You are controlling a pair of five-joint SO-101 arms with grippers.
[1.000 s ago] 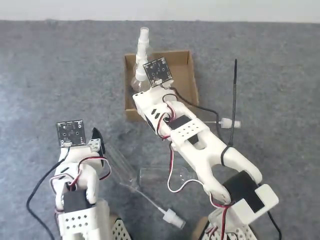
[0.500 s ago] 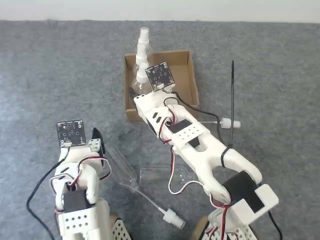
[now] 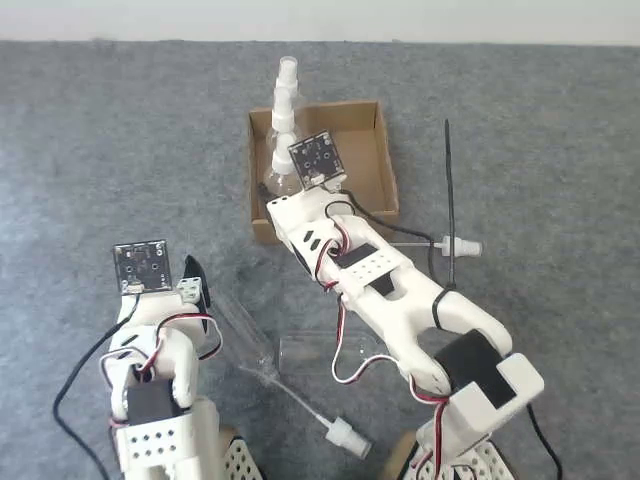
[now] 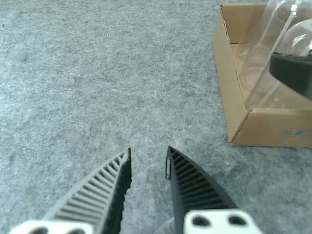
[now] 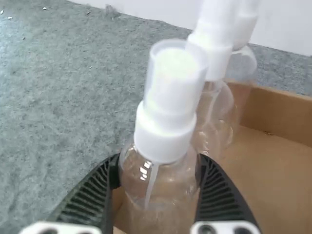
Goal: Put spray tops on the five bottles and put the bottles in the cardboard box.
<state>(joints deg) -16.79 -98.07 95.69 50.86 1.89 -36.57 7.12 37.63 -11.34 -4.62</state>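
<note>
The right gripper has its fingers closed around the clear body of a bottle that carries a white spray top. This bottle is upright at the corner of the cardboard box nearest the arms. Its base is hidden, so it is probably inside the box wall, but that is not certain. Two more capped bottles stand upright in a row behind it, along the same side wall of the box.

The left gripper hovers over bare grey tabletop, well short of the box and off its near corner. Its fingers are a narrow gap apart with nothing between them.

Two uncapped bottles lie on their sides on the tabletop, well apart from the box on the arms' side, one partly under the right arm. A loose spray top with its dip tube lies farther still from the box than these. Another loose spray top lies just off the box's other near corner.
</note>
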